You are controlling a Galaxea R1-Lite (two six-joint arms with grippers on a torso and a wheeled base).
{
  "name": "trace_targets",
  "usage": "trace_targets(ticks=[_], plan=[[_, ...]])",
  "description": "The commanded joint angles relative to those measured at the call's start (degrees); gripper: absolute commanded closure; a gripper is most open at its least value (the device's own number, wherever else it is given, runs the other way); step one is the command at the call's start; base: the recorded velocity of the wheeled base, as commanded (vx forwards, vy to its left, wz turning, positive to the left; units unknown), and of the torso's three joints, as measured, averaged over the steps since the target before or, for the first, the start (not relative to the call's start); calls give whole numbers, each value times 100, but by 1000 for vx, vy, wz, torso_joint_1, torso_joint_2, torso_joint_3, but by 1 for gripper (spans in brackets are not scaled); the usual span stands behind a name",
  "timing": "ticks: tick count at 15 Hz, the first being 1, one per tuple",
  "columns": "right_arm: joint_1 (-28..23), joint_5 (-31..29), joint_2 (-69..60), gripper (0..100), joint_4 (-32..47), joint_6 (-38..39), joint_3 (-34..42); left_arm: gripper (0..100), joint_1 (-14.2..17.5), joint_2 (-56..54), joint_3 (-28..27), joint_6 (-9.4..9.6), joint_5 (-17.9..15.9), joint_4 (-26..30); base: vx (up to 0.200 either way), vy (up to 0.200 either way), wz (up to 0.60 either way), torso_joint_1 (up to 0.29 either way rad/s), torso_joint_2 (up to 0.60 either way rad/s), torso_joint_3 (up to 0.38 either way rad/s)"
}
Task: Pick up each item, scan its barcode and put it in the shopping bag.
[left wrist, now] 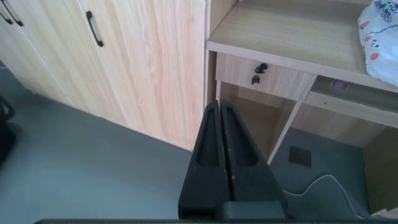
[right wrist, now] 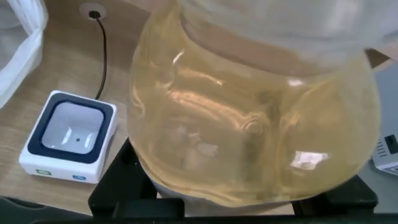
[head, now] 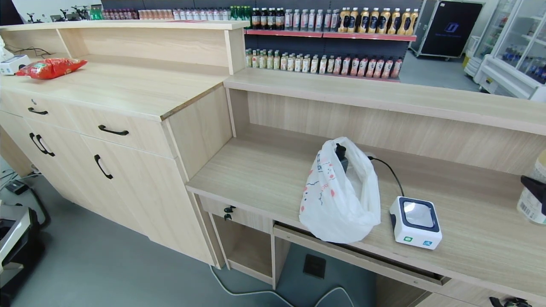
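Pale-yellow translucent rounded bottle (right wrist: 249, 124): clamped in right claw (head: 534, 187), arm held at the right end of the light wooden counter (head: 264, 175), bottle off its surface. White square barcode scanner (head: 416, 221), dark-framed window: on the counter, below and left of right claw, apart from it. White printed plastic shopping bag (head: 339, 196): just beyond the scanner, farther left. Left claw (left wrist: 219, 109): fingers pressed together, empty, pointing down over grey floor (left wrist: 93, 168). Red crinkled snack packet (head: 51, 67): on the higher counter, well left of both claws.
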Motion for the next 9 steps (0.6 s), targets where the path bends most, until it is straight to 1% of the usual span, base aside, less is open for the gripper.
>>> trace_targets(ticks=[1, 4, 7, 8, 9], plan=[[114, 23, -38, 100, -40, -10, 25, 100, 0, -2, 0, -3, 2, 0, 0, 0, 600, -2, -2, 7], [650, -91, -47, 100, -48, -45, -116, 100, 0, -2, 0, -3, 2, 0, 0, 0, 600, 1, 1, 4], [1115, -47, -12, 100, -57, 8, -327, 100, 0, -2, 0, 6, 2, 0, 0, 0, 600, 2, 2, 1], [1168, 85, 5, 100, -4, 43, -327, 100, 0, -2, 0, -3, 2, 0, 0, 0, 600, 12, 2, 2], [1151, 788, 146, 100, 66, 140, -292, 100, 0, -2, 0, -3, 2, 0, 0, 0, 0, 0, 0, 0]])
